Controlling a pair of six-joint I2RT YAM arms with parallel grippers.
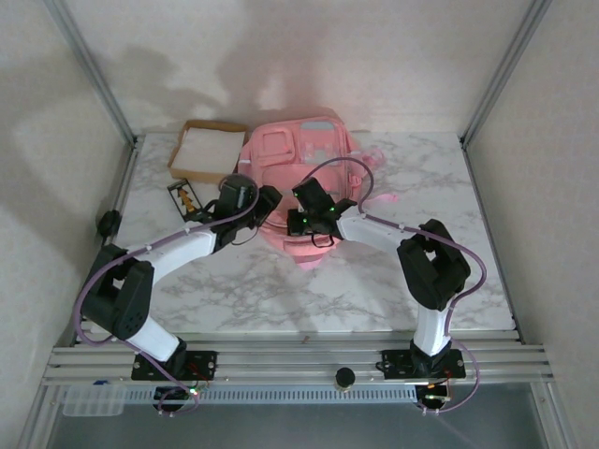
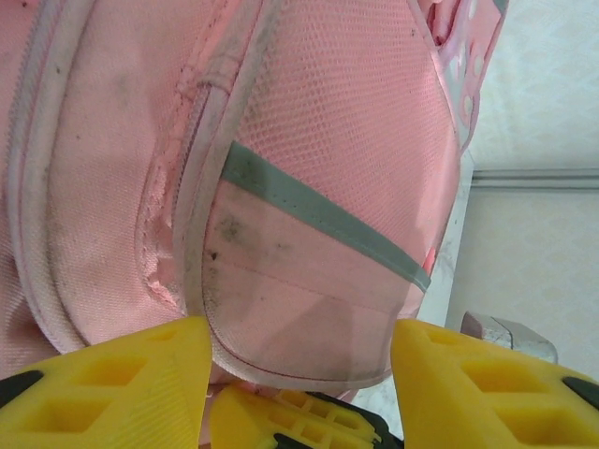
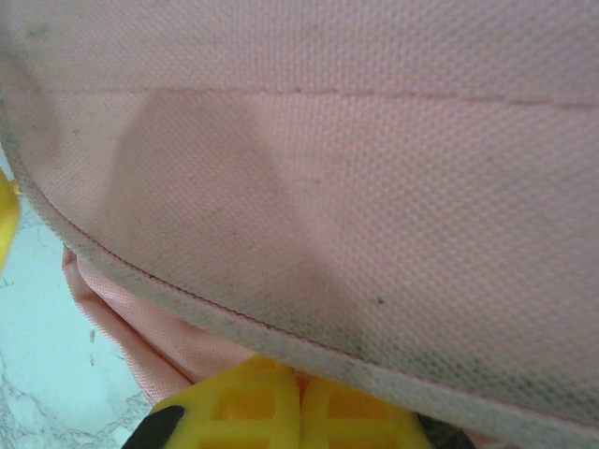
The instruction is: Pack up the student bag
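From above, the bag (image 1: 299, 159) is seen at the back of the table (image 1: 234, 290), with the left hand (image 1: 269, 200) and right hand (image 1: 314, 221) at its near edge. At the left wrist, the yellow fingers (image 2: 112, 383) are spread wide, with a bag pocket between them, maybe touched. At the right wrist, pink cloth is laid over the hand; the fingers are nearly closed.

The student bag (image 2: 309, 112) is matt woven cloth and mesh; the table (image 1: 374, 281) smooth, marble-patterned; the left pincer (image 2: 299, 325) yellow plastic
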